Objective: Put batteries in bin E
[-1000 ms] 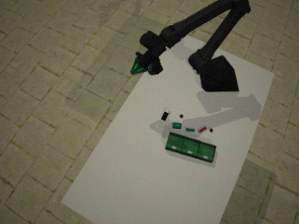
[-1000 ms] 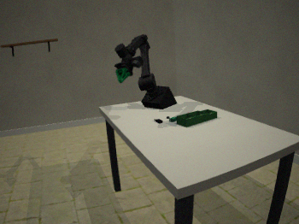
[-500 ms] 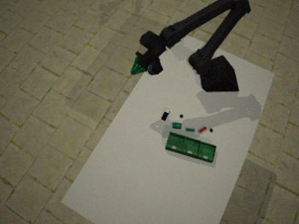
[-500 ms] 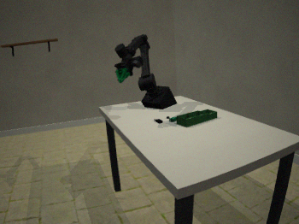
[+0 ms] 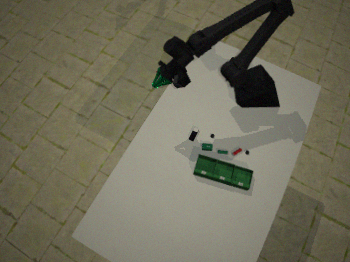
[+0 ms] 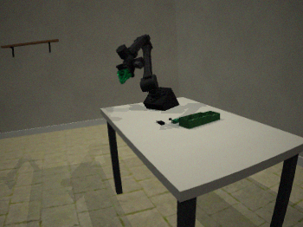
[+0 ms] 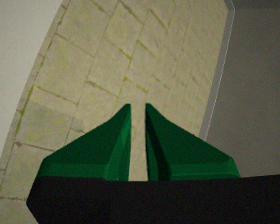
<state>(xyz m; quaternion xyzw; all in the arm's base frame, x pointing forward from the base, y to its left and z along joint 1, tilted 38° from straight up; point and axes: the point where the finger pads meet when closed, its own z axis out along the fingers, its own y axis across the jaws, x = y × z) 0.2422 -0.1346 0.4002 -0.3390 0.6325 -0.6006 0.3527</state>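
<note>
My gripper (image 5: pixel 159 82) (image 6: pixel 123 76) (image 7: pixel 138 112) is shut with only a thin gap between its green fingers, and nothing is between them. It hangs high in the air over the far left edge of the white table (image 5: pixel 165 212) (image 6: pixel 216 149), away from the objects. A green row of bins (image 5: pixel 223 172) (image 6: pixel 199 118) stands mid-table; I cannot read its letters. Beside it lie small items: a black-and-white block (image 5: pixel 193 133) (image 6: pixel 160 122), a small black round piece (image 5: pixel 212 135), a green piece (image 5: pixel 206 146), a red cylinder (image 5: pixel 237 151) and another black round piece (image 5: pixel 247 152).
The arm's black base (image 5: pixel 256 87) (image 6: pixel 161 100) stands at the table's far end. The wrist view shows only tiled floor, wall and part of the white table beyond the fingers. A wall shelf (image 6: pixel 30 43) hangs far to the left.
</note>
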